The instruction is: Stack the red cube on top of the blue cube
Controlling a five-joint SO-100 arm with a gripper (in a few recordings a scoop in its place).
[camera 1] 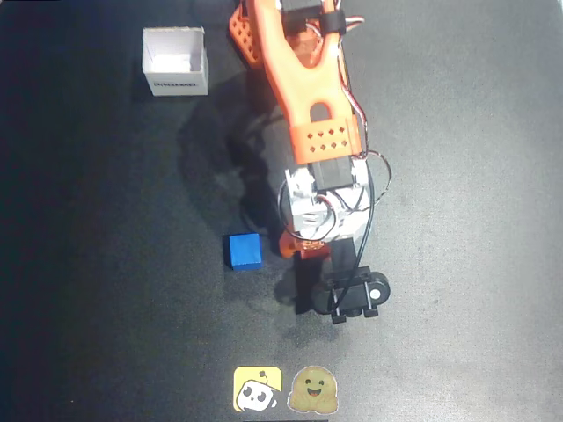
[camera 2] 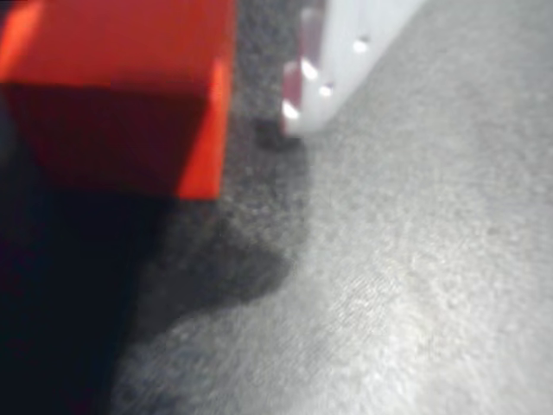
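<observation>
Claw sits low over the table in the wrist view, w/ the red cube close up at upper left: matte red-orange, sharp-edged, one face lit bright, the other in shade. A pale, glossy plastic finger stands just right of the cube w/ a strip of dark table showing between them, tip at the surface. Other finger can't be made out, so whether the claw has hold of the cube can't be told; jaws look at least partly apart. Table surface is dark, fine-grained, felt-like, w/ a soft shadow pooling below the cube.

Overhead view: bottom edge has two flat stickers, a yellow robot sticker and a round smiley sticker. Above them, black wrist camera on the arm's tip. Blue cube rests on the table just left of the wrist, apart from it; matte, bright blue, square top. Orange arm, 3D-printed w/ perforated holes, white motor block and looping wires, runs up to the top edge. Farthest, top left: white box, open-topped, thin-walled, well apart from both cubes.
</observation>
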